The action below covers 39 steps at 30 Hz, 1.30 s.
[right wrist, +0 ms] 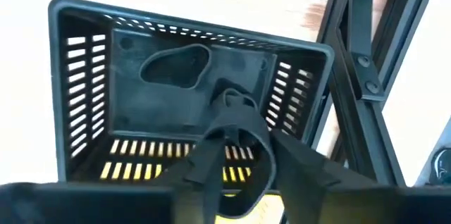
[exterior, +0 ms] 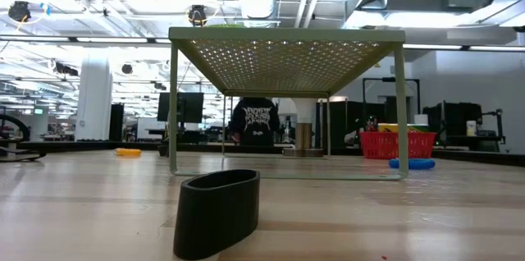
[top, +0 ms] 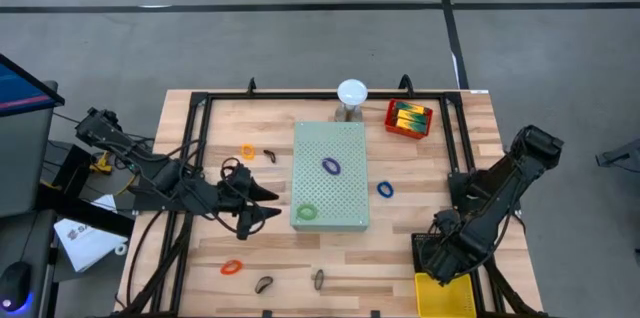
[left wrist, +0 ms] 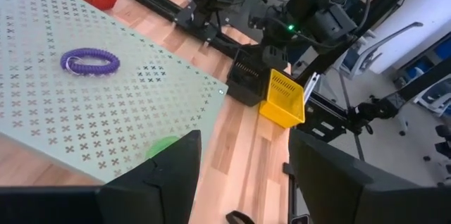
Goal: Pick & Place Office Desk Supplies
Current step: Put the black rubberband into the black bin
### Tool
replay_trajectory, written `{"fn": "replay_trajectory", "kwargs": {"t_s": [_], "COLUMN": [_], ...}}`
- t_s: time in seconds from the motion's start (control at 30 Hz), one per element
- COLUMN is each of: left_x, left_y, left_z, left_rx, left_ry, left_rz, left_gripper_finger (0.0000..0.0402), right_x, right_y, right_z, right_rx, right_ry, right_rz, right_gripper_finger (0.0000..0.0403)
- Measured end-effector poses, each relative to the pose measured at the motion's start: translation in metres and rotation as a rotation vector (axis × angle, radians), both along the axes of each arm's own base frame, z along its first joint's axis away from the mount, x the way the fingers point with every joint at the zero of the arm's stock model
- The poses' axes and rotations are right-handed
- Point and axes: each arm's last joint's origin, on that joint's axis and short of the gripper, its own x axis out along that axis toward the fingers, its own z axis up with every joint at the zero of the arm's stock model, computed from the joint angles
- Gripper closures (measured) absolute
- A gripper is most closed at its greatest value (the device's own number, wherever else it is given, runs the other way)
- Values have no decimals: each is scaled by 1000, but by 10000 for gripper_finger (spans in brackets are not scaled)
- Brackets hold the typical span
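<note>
We see a pale-green perforated metal board (top: pixel 331 190), patterned with rows of small cross-shaped holes, carrying a purple coiled band loop (top: pixel 331 166) and a bright green band loop (top: pixel 307 212). On the light wooden slatted table (top: pixel 300 253) lie a blue band loop (top: pixel 385 189), two orange band loops (top: pixel 247 150) and dark loops, near a red slotted plastic basket (top: pixel 409 119) holding yellow-green striped boxes. A black slotted plastic basket (right wrist: pixel 176 90) stands beside a yellow slotted plastic basket (top: pixel 446 297), and a black band loop (right wrist: pixel 236 150) hangs over the black one.
</note>
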Motion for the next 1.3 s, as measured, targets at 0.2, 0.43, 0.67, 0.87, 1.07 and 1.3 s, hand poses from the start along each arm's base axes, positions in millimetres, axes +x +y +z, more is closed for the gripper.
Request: {"fn": "replay_trajectory", "kwargs": {"t_s": [0.2,0.43,0.67,0.87,1.07,1.3], "left_x": [0,0,-31,-56,-33,-6], "left_y": [0,0,21,36,50,131], "left_z": [-1,-1,-15,-19,-12,9], "left_rx": [4,11,-19,-97,-68,-28], "left_ry": [6,14,248,353,132,17], "left_rz": [0,-1,119,239,506,692], "left_gripper_finger": [192,192,192,192,192,192], "right_x": [0,5,28,38,40,38], "right_y": [0,2,-3,-9,-15,-28], "right_z": [0,7,39,60,72,80], "right_rx": [8,-20,-85,-160,-225,-258], "right_ry": [-7,-85,-289,-399,-431,-443], "right_rz": [3,10,-22,-28,-31,-37], "right_gripper_finger": [213,185,196,196,190,190]}}
